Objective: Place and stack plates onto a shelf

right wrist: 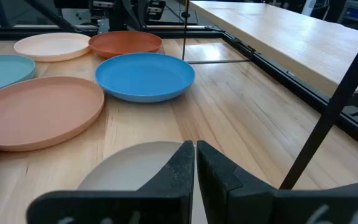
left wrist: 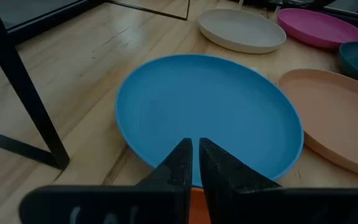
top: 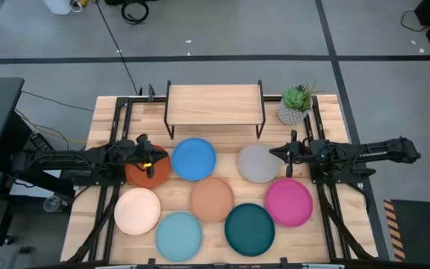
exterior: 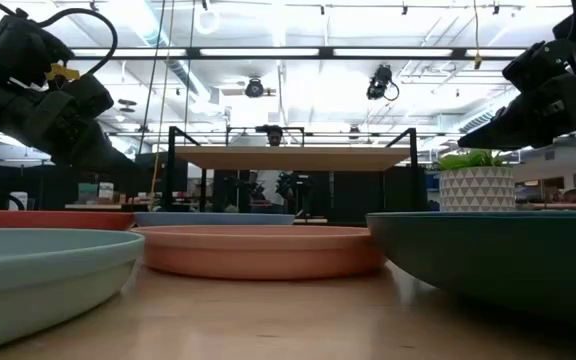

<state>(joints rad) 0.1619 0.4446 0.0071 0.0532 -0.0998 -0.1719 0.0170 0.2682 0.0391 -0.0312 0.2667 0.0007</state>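
Observation:
Eight plates lie flat on the slatted table: orange-red [top: 142, 173], blue [top: 193, 158], grey-white [top: 258, 163], tan [top: 212, 199], magenta [top: 289, 202], pale peach [top: 137, 211], light teal [top: 179, 235] and dark teal [top: 249, 229]. The shelf [top: 215, 104] stands at the far side with nothing on its top. My left gripper [left wrist: 195, 149] is shut and hovers over the orange-red plate's right edge, pointing at the blue plate [left wrist: 207, 112]. My right gripper [right wrist: 194, 152] is shut and hovers over the grey-white plate [right wrist: 135, 165]. In the low view both arms are raised above the table.
A potted plant [top: 297, 104] in a white pot stands right of the shelf at the far edge. The shelf's thin black legs [left wrist: 27, 93] stand close beside both grippers. Bare wood lies between the shelf and the far row of plates [right wrist: 229, 99].

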